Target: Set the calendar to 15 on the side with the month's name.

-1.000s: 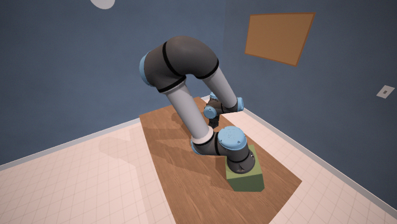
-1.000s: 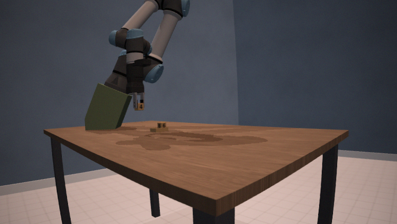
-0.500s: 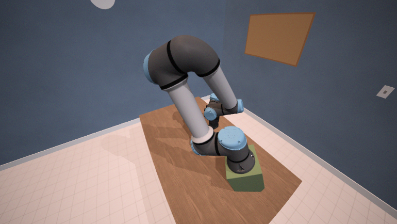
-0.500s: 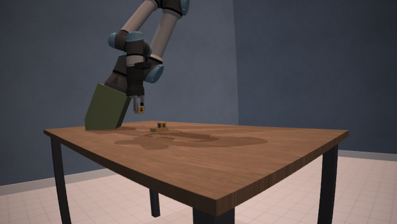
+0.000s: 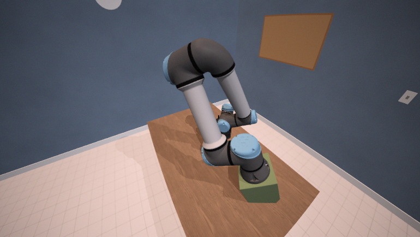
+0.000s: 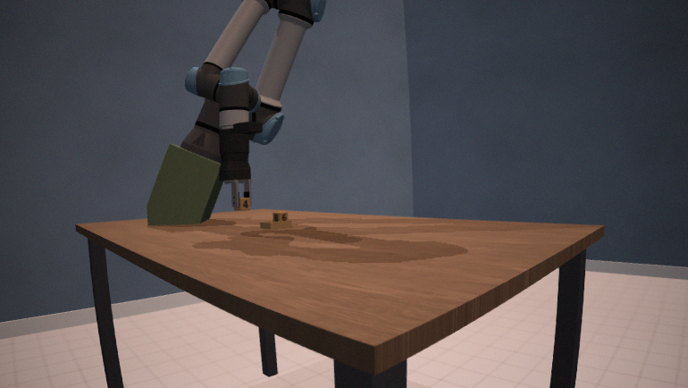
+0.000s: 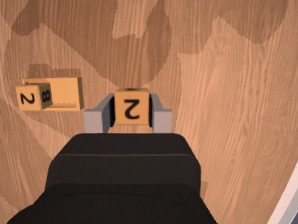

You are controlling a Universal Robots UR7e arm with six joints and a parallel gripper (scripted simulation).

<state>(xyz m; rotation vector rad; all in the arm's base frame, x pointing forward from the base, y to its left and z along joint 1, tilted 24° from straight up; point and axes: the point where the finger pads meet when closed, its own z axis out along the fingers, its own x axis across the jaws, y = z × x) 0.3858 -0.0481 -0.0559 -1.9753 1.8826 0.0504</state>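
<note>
From the top view you honestly can't see the important stuff: the arm [image 5: 203,117] folds over itself and its wrist blocks the gripper, cubes and tray completely. What does show is the brown wood-grain table [image 5: 188,188] with a lot of open surface on its left and near parts, and the arm's round foot on a boxy olive-green pedestal [image 5: 260,193] that sits close to the right table edge. The exterior view is way more useful: the gripper [image 6: 240,195] points straight down, just above the table, and it's clamped on a small orange cube [image 6: 244,204] whose face toward this camera reads 4. That cube hangs clear of the wood, right beside the pedestal's corner. A bit to the right sits the flat tan tray [image 6: 275,224] on the table, with a cube [image 6: 280,217] standing in it; its digits are tiny, looks like 8 and 6 but I can't be sure. The near and right parts of the table are wide open, with only dark shadow patches on them. In the wrist view the black gripper body fills the bottom, the grey fingers pinch the held cube [image 7: 131,108], whose face toward the camera shows a 2, and the tray [image 7: 67,94] lies to the left, apart from it, with another 2 visible on the cube there, and next to it a dark blurry mark that I can't read.
</note>
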